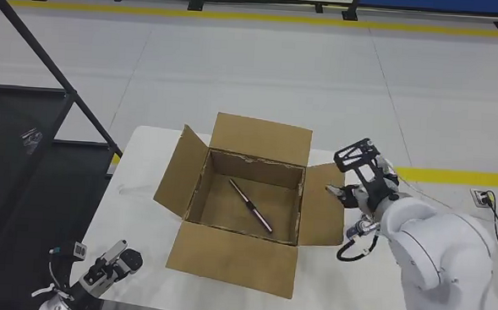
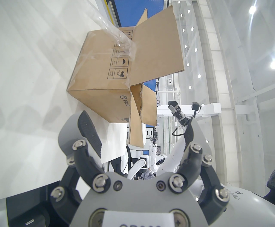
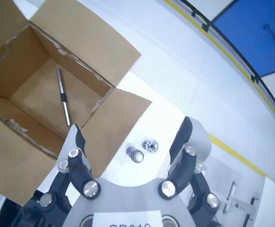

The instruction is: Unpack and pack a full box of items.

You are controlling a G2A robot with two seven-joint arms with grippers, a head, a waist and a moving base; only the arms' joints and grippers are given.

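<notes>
The box (image 1: 231, 260) is seen open on the bench (image 1: 145, 200), all its flaps folded outward. One thin metal rod (image 1: 250, 206) lies slantwise on the box floor, and nothing else is seen inside. Two small metal pieces, a cylinder (image 3: 135, 153) and a spool (image 3: 150, 146), stand on the bench just beyond the box's right flap (image 3: 120, 111), close together.

The right end effector (image 3: 131, 126) is held above that flap's outer edge, released, its fingers spread wide with nothing between them. The left end effector (image 2: 137, 122) is held low by the box's near left corner, well apart from it, likewise released and empty.

The unpacking is judged to be nearly finished, with the rod as the last item to be lifted out. It cannot be ruled out that packing has begun instead.

If the rod is to be taken, the right end effector would have to be carried over the flap and lowered deep between the box walls. The fingers would need to be turned across the rod's slant and brought down to the floor, since the rod is thin and lies flat. The walls and flap should be cleared on the way.
</notes>
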